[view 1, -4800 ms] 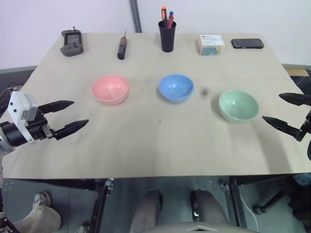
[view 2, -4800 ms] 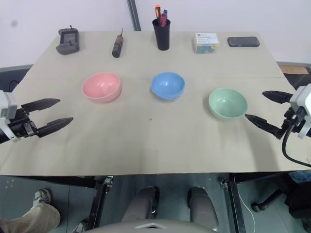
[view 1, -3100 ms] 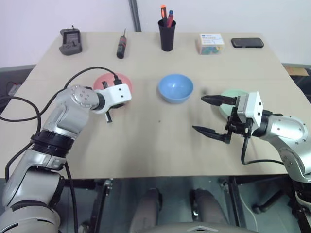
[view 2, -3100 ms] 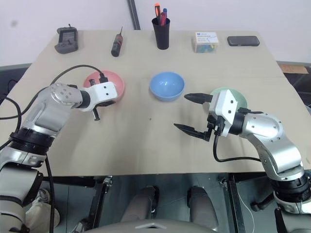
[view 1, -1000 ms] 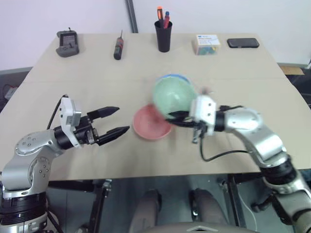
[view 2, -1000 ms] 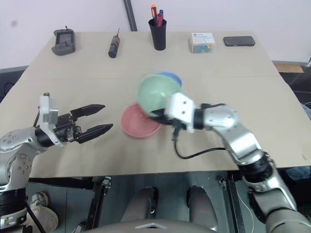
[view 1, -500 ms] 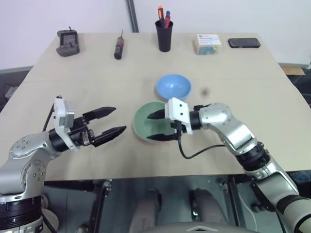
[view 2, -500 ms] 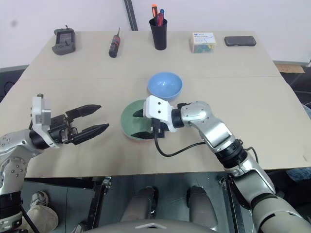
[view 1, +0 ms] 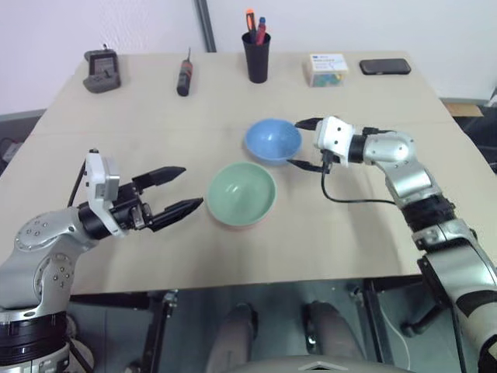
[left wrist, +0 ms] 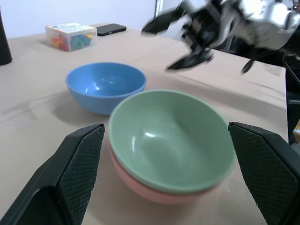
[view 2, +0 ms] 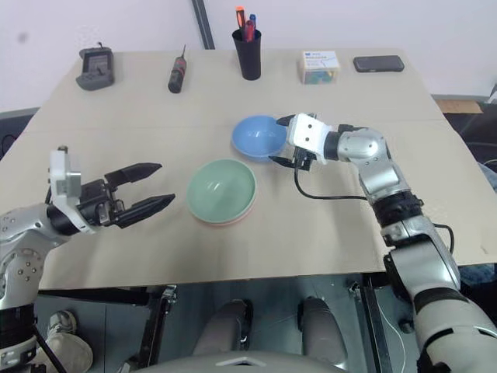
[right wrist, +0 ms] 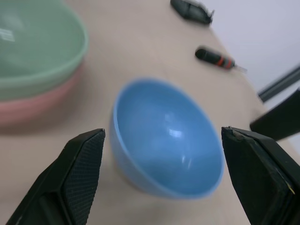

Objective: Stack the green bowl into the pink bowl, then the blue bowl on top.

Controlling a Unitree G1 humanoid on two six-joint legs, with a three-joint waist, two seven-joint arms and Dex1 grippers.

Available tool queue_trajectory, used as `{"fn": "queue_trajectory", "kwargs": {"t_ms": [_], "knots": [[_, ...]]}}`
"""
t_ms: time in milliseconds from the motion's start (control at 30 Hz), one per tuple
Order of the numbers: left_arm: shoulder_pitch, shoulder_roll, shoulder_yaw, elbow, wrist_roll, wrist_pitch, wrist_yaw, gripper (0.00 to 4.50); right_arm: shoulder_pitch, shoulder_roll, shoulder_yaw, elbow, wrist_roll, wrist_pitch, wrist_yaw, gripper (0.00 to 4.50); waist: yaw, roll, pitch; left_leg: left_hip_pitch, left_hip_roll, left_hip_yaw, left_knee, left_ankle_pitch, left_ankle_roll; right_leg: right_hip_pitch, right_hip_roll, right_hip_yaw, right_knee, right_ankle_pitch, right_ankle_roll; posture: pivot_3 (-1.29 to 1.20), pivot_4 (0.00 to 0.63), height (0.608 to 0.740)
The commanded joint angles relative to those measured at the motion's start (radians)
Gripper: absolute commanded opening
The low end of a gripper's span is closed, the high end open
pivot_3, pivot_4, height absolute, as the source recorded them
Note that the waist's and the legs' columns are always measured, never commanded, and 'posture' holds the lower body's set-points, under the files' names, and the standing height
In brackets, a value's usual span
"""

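Both sets of jaws are spread, empty. Right gripper (view 1: 301, 143) brackets the blue bowl (view 1: 272, 140) just right of frame centre; pinch its near rim squarely, lift straight. Green bowl (view 1: 241, 193) sits nested in the pink bowl (left wrist: 140, 183) at centre counter (view 1: 365, 217). Left gripper (view 1: 178, 190) idles lower left.

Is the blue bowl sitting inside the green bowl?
No, the blue bowl stands on the table by itself, beside the green bowl.
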Motion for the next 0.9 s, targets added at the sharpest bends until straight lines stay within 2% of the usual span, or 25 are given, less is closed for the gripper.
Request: {"fn": "queue_trajectory", "kwargs": {"t_ms": [33, 133, 167, 200, 400, 433, 467, 667, 733, 800, 900], "knots": [[0.008, 0.018, 0.035, -0.033, -0.025, 0.0, 0.012, 4.5, -0.08, 0.049, 0.022, 0.175, -0.071, -0.151, -0.066, 4.16, -0.004, 0.0, 0.0, -0.001, 0.0, 0.0, -0.001, 0.0, 0.0, -0.001, 0.0, 0.0, 0.0, 0.0, 0.0, 0.0, 0.15, 0.74], [0.027, 0.021, 0.05, -0.048, -0.034, 0.001, 0.023, 4.5, -0.131, 0.084, 0.035, 0.32, -0.125, -0.21, -0.132, 4.16, -0.006, 0.0, 0.0, -0.002, 0.0, 0.001, -0.002, 0.0, 0.0, -0.002, 0.0, 0.001, -0.001, 0.0, 0.0, 0.0, 0.15, 0.74], [0.034, 0.022, 0.055, -0.052, -0.038, 0.002, 0.027, 4.5, -0.147, 0.092, 0.036, 0.358, -0.138, -0.223, -0.143, 3.65, -0.005, 0.0, 0.0, -0.002, 0.0, 0.001, -0.002, 0.0, -0.001, -0.002, -0.001, 0.002, -0.001, 0.0, 0.0, 0.0, 0.15, 0.74], [0.041, 0.023, 0.06, -0.057, -0.041, 0.002, 0.029, 4.5, -0.159, 0.098, 0.037, 0.388, -0.149, -0.234, -0.15, 3.44, -0.005, 0.0, 0.0, -0.002, -0.001, 0.002, -0.003, 0.001, -0.001, -0.003, -0.001, 0.003, -0.002, 0.0, 0.0, 0.0, 0.15, 0.74], [0.066, 0.018, 0.072, -0.074, -0.052, -0.005, 0.05, 4.5, -0.193, 0.104, 0.035, 0.462, -0.189, -0.291, -0.159, 0.75, -0.007, 0.0, 0.0, -0.002, -0.001, 0.004, -0.004, 0.0, -0.001, -0.004, -0.001, 0.005, -0.001, 0.0, 0.0, 0.0, 0.15, 0.74], [0.067, 0.016, 0.07, -0.074, -0.051, -0.007, 0.051, 4.5, -0.193, 0.103, 0.033, 0.463, -0.189, -0.296, -0.155, 0.52, -0.007, 0.0, 0.0, -0.002, -0.001, 0.004, -0.004, 0.0, -0.001, -0.005, -0.001, 0.005, -0.001, 0.0, 0.0, 0.0, 0.15, 0.74], [0.068, 0.015, 0.068, -0.075, -0.051, -0.009, 0.053, 4.5, -0.193, 0.102, 0.033, 0.464, -0.191, -0.301, -0.151, 0.06, -0.008, 0.0, 0.0, -0.002, -0.001, 0.004, -0.004, 0.0, -0.001, -0.005, -0.001, 0.005, 0.0, 0.0, 0.0, 0.0, 0.15, 0.74], [0.053, 0.006, 0.047, -0.068, -0.047, -0.014, 0.063, 4.5, -0.198, 0.076, 0.01, 0.425, -0.177, -0.339, -0.135, 0.06, -0.011, 0.0, 0.0, -0.001, -0.001, 0.005, -0.004, 0.0, 0.0, -0.005, 0.0, 0.007, 0.0, 0.0, 0.0, 0.0, 0.15, 0.74], [0.049, 0.004, 0.041, -0.064, -0.045, -0.016, 0.061, 4.5, -0.181, 0.071, -0.045, 0.325, -0.059, -0.309, -0.01, 0.06, -0.011, 0.0, 0.0, -0.001, -0.001, 0.005, -0.004, 0.0, 0.0, -0.005, 0.0, 0.007, 0.0, 0.0, 0.0, 0.0, 0.15, 0.74], [0.052, 0.005, 0.04, -0.061, -0.041, -0.02, 0.053, 4.5, -0.135, 0.056, -0.075, 0.161, 0.065, -0.222, 0.139, 0.06, -0.011, 0.0, 0.0, -0.002, 0.0, 0.005, -0.004, 0.0, 0.0, -0.005, 0.0, 0.007, 0.0, 0.0, 0.0, 0.0, 0.15, 0.74], [0.073, 0.018, 0.056, -0.053, -0.034, -0.032, 0.026, 4.5, 0.025, -0.025, -0.048, -0.339, 0.302, 0.107, 0.343, 0.06, -0.006, 0.0, 0.0, -0.002, 0.001, 0.003, -0.005, 0.0, 0.0, -0.005, 0.0, 0.007, -0.001, 0.0, 0.0, 0.0, 0.15, 0.74]]}}
